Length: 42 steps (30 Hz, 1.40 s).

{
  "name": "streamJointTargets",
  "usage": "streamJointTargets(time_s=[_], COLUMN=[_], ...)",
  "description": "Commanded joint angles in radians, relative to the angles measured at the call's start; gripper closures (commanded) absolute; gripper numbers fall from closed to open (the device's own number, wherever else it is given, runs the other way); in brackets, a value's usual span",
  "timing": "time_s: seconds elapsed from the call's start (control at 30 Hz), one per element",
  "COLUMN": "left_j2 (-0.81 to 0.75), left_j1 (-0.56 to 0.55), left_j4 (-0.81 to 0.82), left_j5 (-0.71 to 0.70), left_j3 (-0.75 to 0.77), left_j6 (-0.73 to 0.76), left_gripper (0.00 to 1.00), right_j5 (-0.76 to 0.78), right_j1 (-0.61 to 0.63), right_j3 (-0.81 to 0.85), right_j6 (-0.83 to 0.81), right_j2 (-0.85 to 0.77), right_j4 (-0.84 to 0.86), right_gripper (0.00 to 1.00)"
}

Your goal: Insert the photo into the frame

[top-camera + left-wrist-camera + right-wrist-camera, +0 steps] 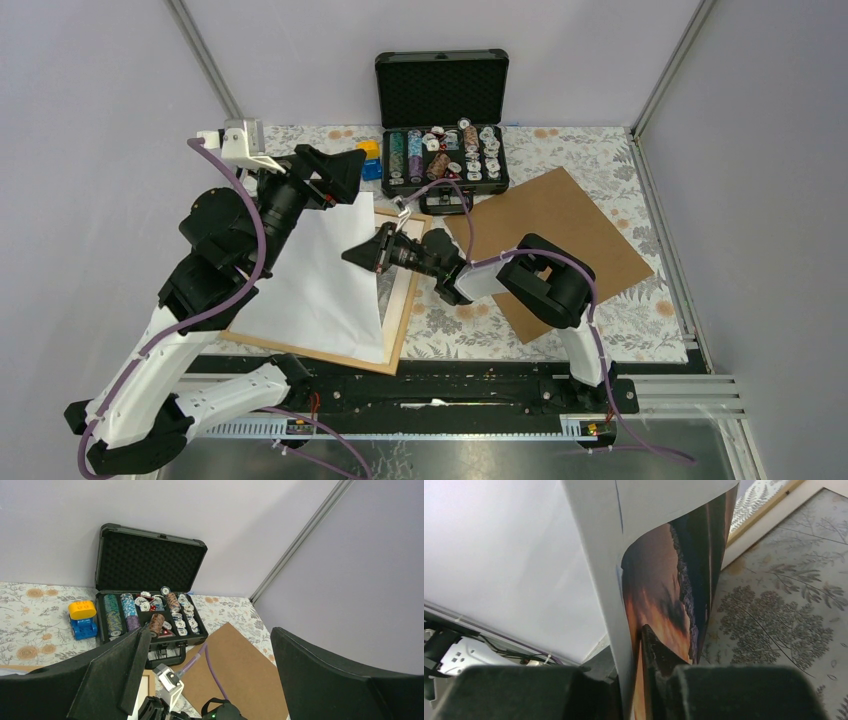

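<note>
Across the floral counter (470, 322), centre-left, the photo (320, 280) is laid face down over the frame (404, 300), its right edge pinched in the right pincer (372, 250), probably for squaring up; the left pincer (340, 170) is held wide apart, upper left.

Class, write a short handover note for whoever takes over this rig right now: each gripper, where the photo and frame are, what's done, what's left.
Left gripper: open, empty, raised.
Right gripper: pinching the photo by its right edge, which is lifted and curled.
Photo: blank side up, lying over the frame.
Done: the photo is over the frame.
Left: settle it flat inside the frame, then probably let go.
</note>
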Motion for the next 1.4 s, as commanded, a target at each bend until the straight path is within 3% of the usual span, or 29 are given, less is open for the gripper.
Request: streamJointTargets(time_s=[0.0,0.2,0.27,0.5,0.77,0.9,1.13,1.37], left_j2=[-0.001,0.001,0.001,-0.003,0.014,0.009,0.012,0.051], left_j1=[0.001,0.001,0.002,0.001,0.001,0.001,0.001,0.002], left_j4=[0.043,0.048,0.047,0.053,0.054,0.042,0.045,0.030], left_j5=[0.017,0.022,0.024,0.013,0.036,0.027,0.022,0.043], left_j3=[0.017,0.011,0.008,-0.004,0.005,-0.002,-0.029,-0.049], left_j6=[-0.014,-0.019,-0.020,-0.015,-0.021,-0.022,-0.028,-0.045], left_gripper=[0.01,0.01,0.01,0.01,0.01,0.01,0.01,0.01], right_j5=[0.048,0.093,0.110,0.321,0.457,0.507,0.440,0.336], right_j1=[0.012,0.012,0.012,0.012,0.010,-0.020,-0.082,-0.175], right_j3=[0.000,0.022,0.038,0.159,0.267,0.256,0.105,0.064], right_j6=[-0.050,-0.070,-0.089,-0.141,-0.220,-0.295,-0.358,-0.226], right_j2=[-0.047,-0.068,-0.088,-0.198,-0.246,-0.304,-0.439,-0.410], right_j4=[-0.071,-0.246,-0.341,-0.945,-1.274,-1.424,-1.397,-1.334], right_gripper=[0.76,0.53,0.51,0.30,0.01,0.00,0.00,0.04])
